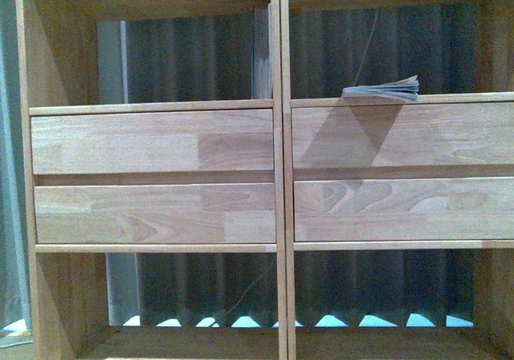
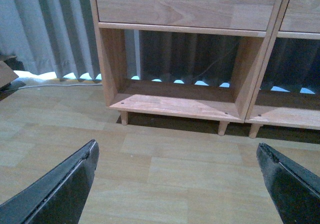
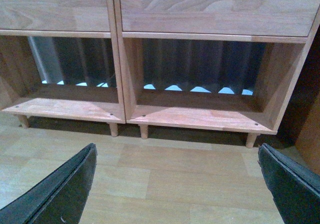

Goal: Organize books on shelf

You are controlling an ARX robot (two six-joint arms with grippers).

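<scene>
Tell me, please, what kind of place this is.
Probably a room in a home, or a lab furnished like one: a wooden bookcase with drawers, a book lying flat on it, grey curtains behind, and a wood-look floor.

Our left gripper (image 2: 176, 146) and right gripper (image 3: 176, 148) each show two matte black, wedge-shaped fingers (image 2: 65, 189) with scuffed, pale edges.

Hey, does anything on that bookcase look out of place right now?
One book lies flat on the ledge above the right drawers of the shelf, pages splayed, rather than standing upright. What looks like a thin book stands properly against the centre divider. Nothing looks damaged.
</scene>
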